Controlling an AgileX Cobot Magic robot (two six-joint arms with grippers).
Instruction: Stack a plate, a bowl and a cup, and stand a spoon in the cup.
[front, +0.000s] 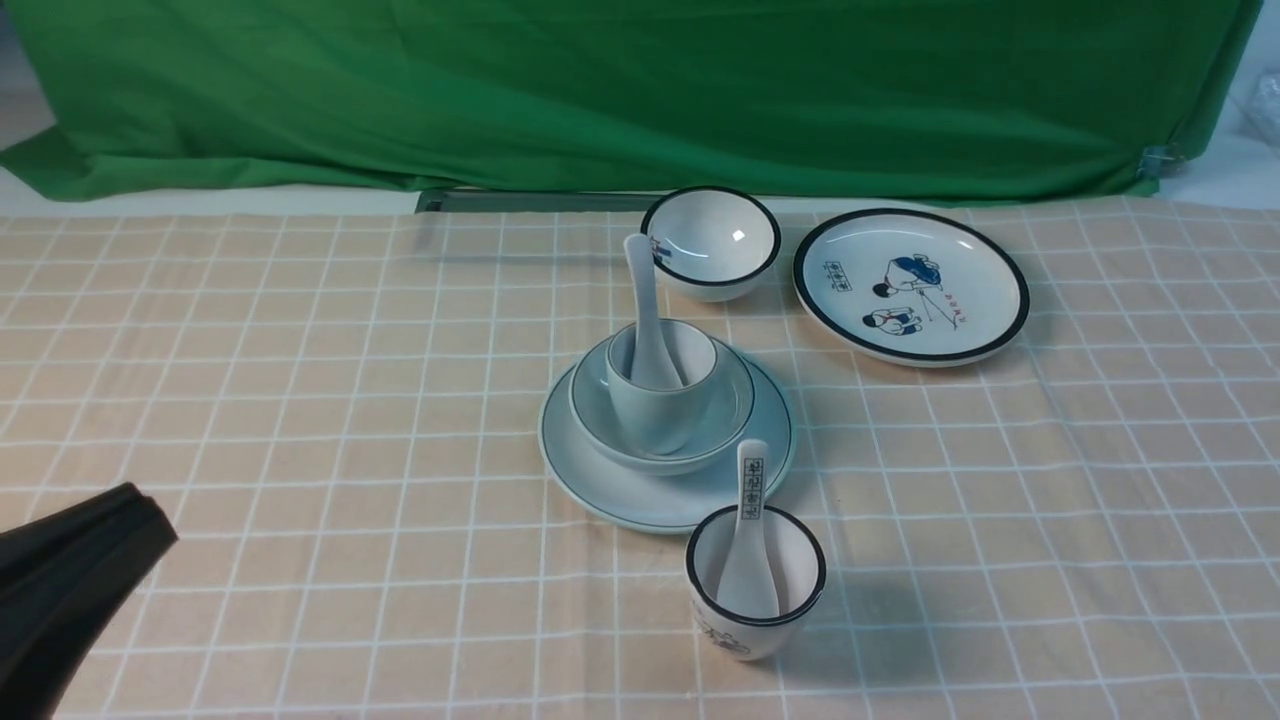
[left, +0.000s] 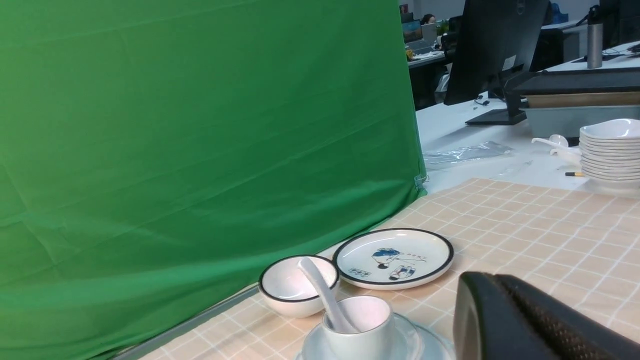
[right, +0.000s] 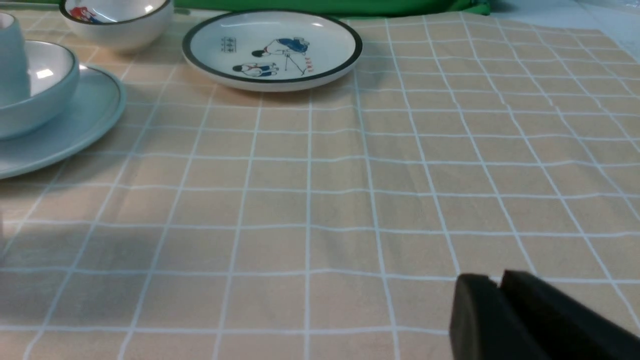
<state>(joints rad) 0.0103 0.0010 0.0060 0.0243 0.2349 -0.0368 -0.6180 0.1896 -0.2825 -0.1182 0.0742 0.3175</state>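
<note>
The plain pale plate (front: 600, 490) lies mid-table. The plain bowl (front: 725, 410) sits on it, the plain cup (front: 665, 405) stands in the bowl, and the plain white spoon (front: 645, 300) stands in the cup with its handle leaning up and back. The stack also shows in the left wrist view, with the cup (left: 362, 327) and the spoon (left: 322, 290), and in the right wrist view, with the plate (right: 85, 115) and the bowl (right: 45, 85). My left gripper (front: 150, 510) is shut and empty at the near left, far from the stack. My right gripper (right: 497, 285) is shut and empty, low over bare cloth.
A black-rimmed cup (front: 790, 610) holding a spoon with printed characters (front: 750, 520) stands just in front of the stack. A black-rimmed bowl (front: 710, 245) and a cartoon plate (front: 910, 285) sit at the back. A green cloth (front: 640, 90) hangs behind.
</note>
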